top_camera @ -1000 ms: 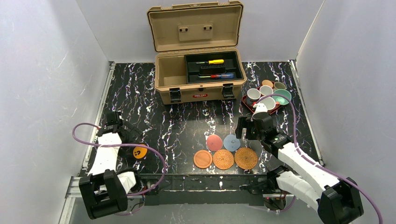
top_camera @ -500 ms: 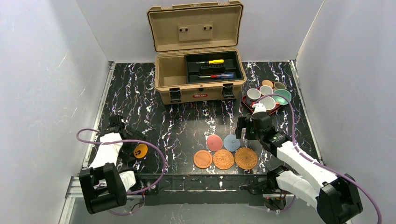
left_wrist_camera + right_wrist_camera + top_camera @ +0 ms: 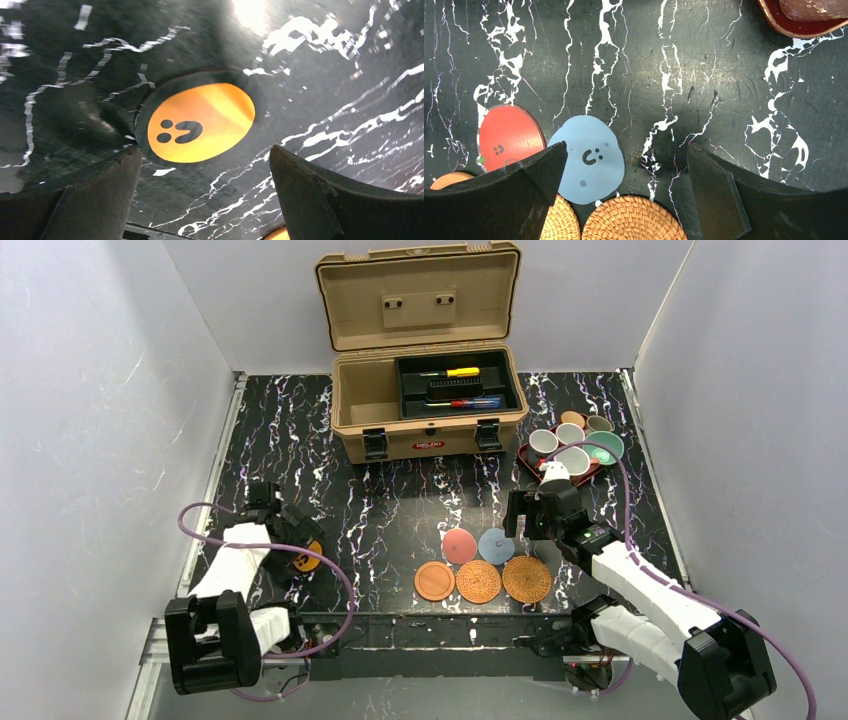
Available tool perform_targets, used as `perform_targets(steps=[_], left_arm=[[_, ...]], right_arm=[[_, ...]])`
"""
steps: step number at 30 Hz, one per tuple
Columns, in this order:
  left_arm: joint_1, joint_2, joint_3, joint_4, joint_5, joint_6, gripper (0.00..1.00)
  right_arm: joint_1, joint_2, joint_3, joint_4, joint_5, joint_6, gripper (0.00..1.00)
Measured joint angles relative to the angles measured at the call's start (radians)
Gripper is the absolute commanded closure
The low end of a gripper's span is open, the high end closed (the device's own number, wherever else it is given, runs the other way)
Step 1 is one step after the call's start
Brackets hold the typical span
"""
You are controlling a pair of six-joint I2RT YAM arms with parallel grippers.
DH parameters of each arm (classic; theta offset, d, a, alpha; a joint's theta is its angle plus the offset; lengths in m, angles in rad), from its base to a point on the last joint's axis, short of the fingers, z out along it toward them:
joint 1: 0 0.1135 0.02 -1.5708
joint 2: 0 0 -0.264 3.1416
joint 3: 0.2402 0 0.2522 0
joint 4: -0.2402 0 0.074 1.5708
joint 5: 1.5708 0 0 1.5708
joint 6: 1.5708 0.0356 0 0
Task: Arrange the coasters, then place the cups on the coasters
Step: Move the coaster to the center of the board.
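Note:
Five coasters lie near the front middle: a pinkish-red coaster point(image 3: 459, 545), a blue-grey coaster point(image 3: 496, 544), a wooden coaster point(image 3: 434, 581) and two woven coasters point(image 3: 478, 581) point(image 3: 526, 579). The orange coaster with black marks point(image 3: 200, 122) lies apart at the front left. My left gripper point(image 3: 204, 150) hovers open just above it, a finger on either side of its near edge. The cups point(image 3: 574, 460) stand together on the dark red tray point(image 3: 527, 462) at the back right. My right gripper point(image 3: 628, 147) is open and empty over bare table just right of the blue-grey coaster point(image 3: 589, 162).
An open tan toolbox point(image 3: 428, 405) with screwdrivers in its insert stands at the back middle. White walls close in the left, right and back. The table's front edge point(image 3: 420, 618) runs just in front of the coaster row.
My left gripper has swung right and now covers part of the orange coaster, which has shifted slightly right and back. The right arm has hardly moved.

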Motion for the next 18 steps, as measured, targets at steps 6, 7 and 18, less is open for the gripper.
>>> perform_targets(steps=[6, 7, 18], left_arm=[[-0.161, 0.069, 0.038, 0.05, 0.0, -0.018, 0.02], [-0.178, 0.08, 0.045, 0.057, 0.001, -0.018, 0.02], [-0.222, 0.112, 0.232, -0.033, -0.046, 0.108, 0.02]], right_arm=[[0.0, 0.0, 0.0, 0.0, 0.0, 0.0, 0.02], [0.0, 0.0, 0.0, 0.0, 0.0, 0.0, 0.02], [0.0, -0.002, 0.0, -0.003, 0.005, 0.0, 0.02]])
